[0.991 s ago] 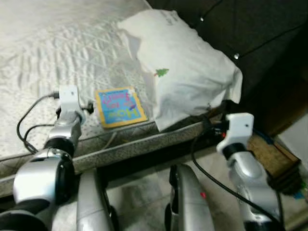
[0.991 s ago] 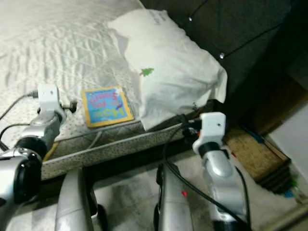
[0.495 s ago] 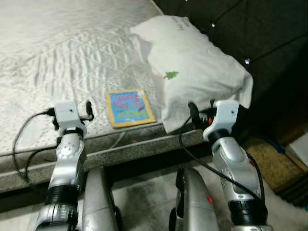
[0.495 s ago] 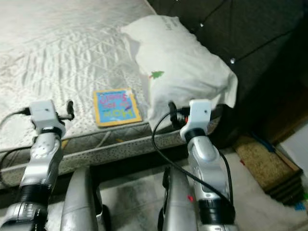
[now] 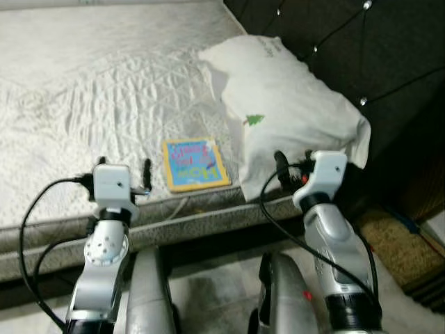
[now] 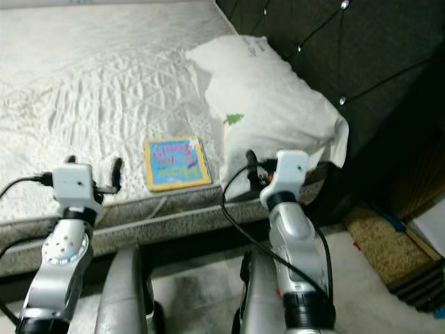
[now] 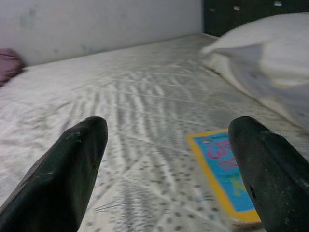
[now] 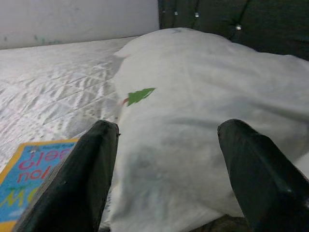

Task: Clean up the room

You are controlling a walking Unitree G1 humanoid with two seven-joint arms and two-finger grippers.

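Observation:
A small book (image 5: 195, 164) with a yellow border and blue cover lies flat on the mattress (image 5: 83, 90), near its front edge. Just right of it rests a white pillow (image 5: 288, 111) with a small green tree mark. My left gripper (image 5: 125, 168) hovers open at the bed's edge, a little left of the book, which appears beside one finger in the left wrist view (image 7: 227, 169). My right gripper (image 5: 292, 160) is open at the pillow's near corner. In the right wrist view the pillow (image 8: 193, 96) lies straight ahead between the fingers.
A dark tufted headboard (image 5: 348, 42) rises behind the pillow. A woven mat (image 5: 400, 243) lies on the floor to the right of the bed. A pink cloth item (image 7: 9, 60) sits at the far side of the mattress by a pale wall.
The view has tilted and shifted. The left gripper has risen and drawn back a little. The right gripper swung in from the low right to the pillow's near corner.

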